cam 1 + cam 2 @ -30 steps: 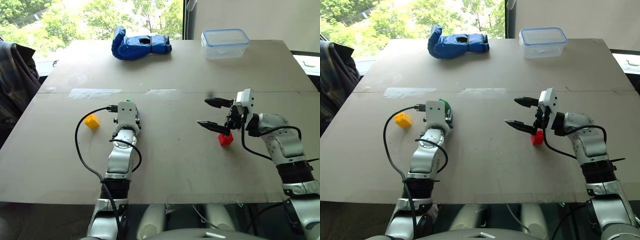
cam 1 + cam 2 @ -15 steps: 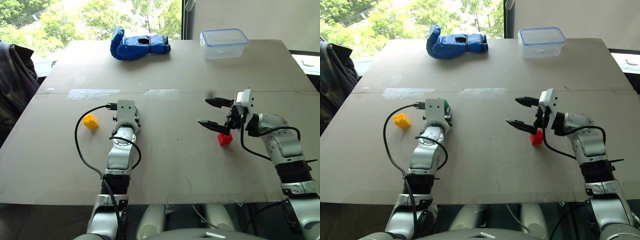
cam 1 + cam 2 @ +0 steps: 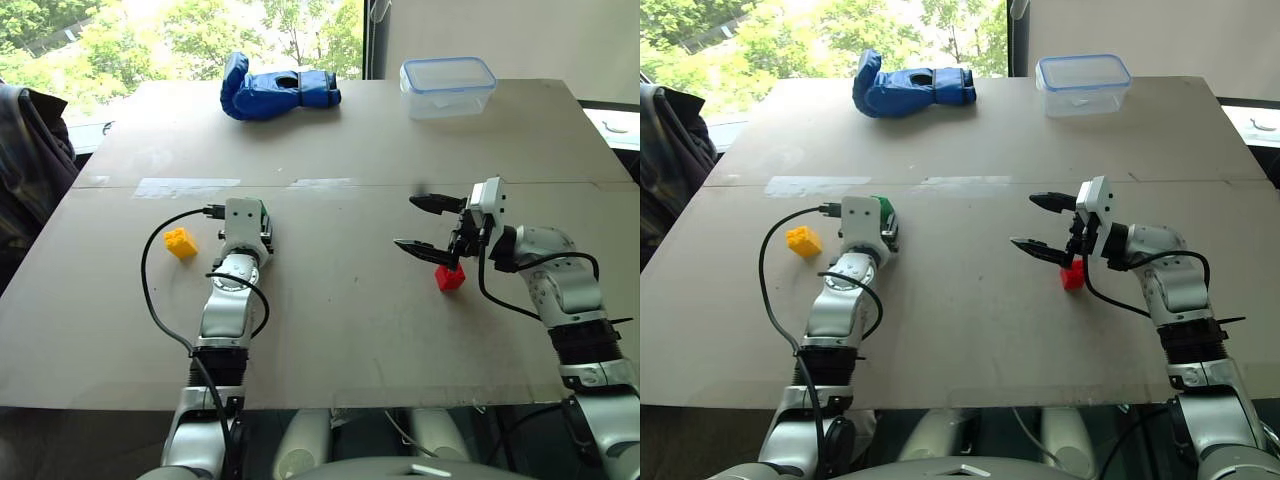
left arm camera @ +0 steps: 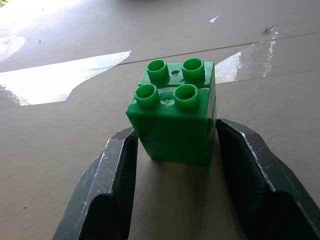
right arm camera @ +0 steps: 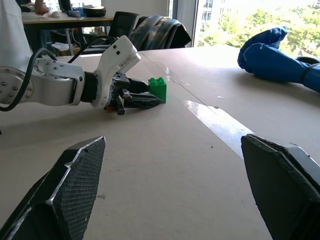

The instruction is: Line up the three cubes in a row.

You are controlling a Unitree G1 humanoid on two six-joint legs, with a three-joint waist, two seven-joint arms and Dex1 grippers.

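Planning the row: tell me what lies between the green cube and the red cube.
Only bare tabletop lies between the green cube and the red cube, as the left eye view shows.

Table (image 3: pixel 360 340): large, grey-brown, matte; a seam crosses it left to right at mid-frame, with glossy patches of clear tape (image 3: pixel 188 186) along the seam at centre-left. Blue glove (image 3: pixel 276 90): lying on its side, upper centre-left, near the far edge. Clear plastic container (image 3: pixel 449 86) with a blue-rimmed lid: upper right of centre, well apart from the glove. Dark plaid garment (image 3: pixel 30 160): left edge of frame, off the table. Sunlit trees behind a window (image 3: pixel 180 35), top left.
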